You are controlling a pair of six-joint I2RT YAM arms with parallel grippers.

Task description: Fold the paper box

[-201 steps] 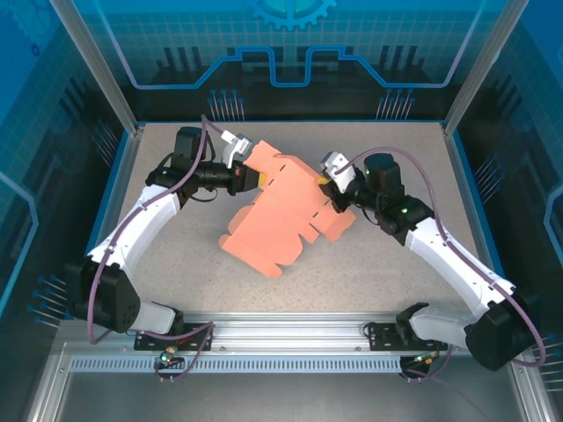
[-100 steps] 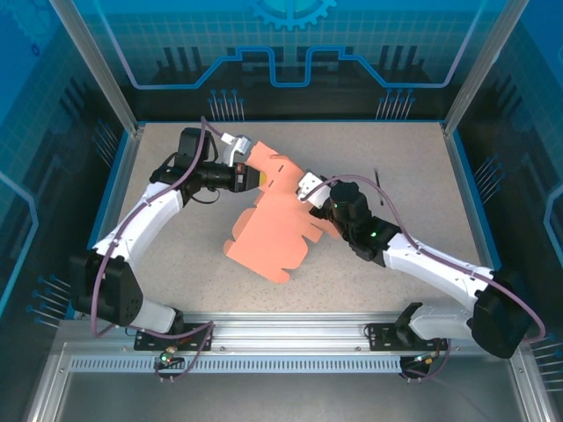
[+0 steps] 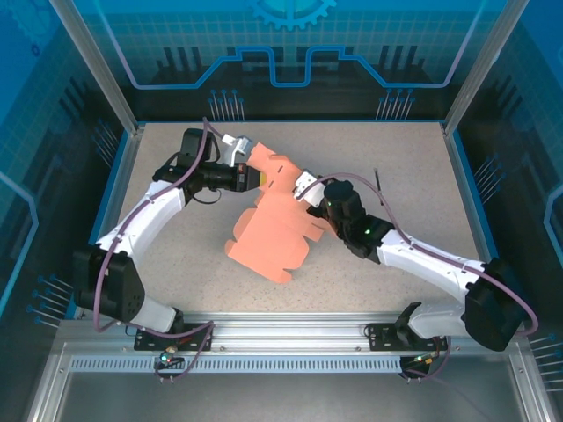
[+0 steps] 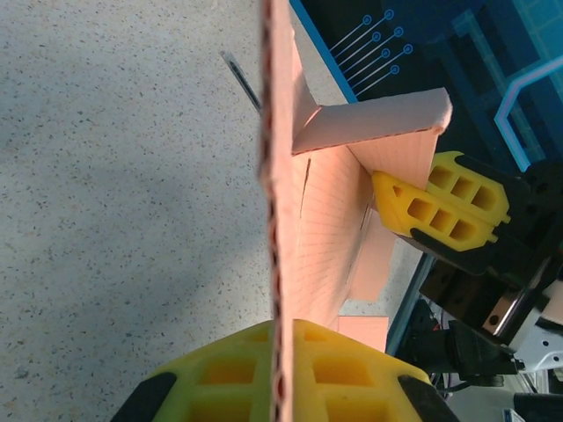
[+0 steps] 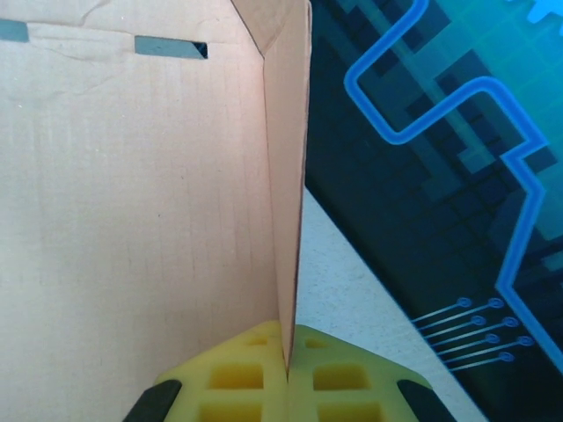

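The paper box (image 3: 273, 229) is a salmon-orange card cut-out with rounded, tabbed flaps. It sits around the middle of the counter (image 3: 396, 149), a little toward the far-left corner, and is held between the two arms. Its near end points toward the near edge and looks to be down on the counter, while its far end is taken up by both sets of jaws.

The left arm (image 3: 149, 211) reaches from the near-left corner up along the left edge and turns inward. The left jaws are closed tight on the far-left edge of the card. From the left wrist, the two yellow pads (image 4: 220, 378) meet with only the thin card between them, and the paper box (image 4: 330, 211) runs away from them edge-on.

The right arm (image 3: 422, 259) stretches from the near-right corner across to the middle. The right jaws are clamped on the card's right side. The right wrist view shows the yellow pads (image 5: 237, 374) pressed together on the edge of a flap that stands folded up from the broad panel of the paper box (image 5: 132, 176). That panel has two narrow slots near its top. The left wrist view also catches a yellow finger (image 4: 431, 207) of the right jaws pinching that raised flap.

A thin dark stick (image 3: 378, 180) lies on the counter just beyond the right arm, toward the far-right corner and apart from the card.
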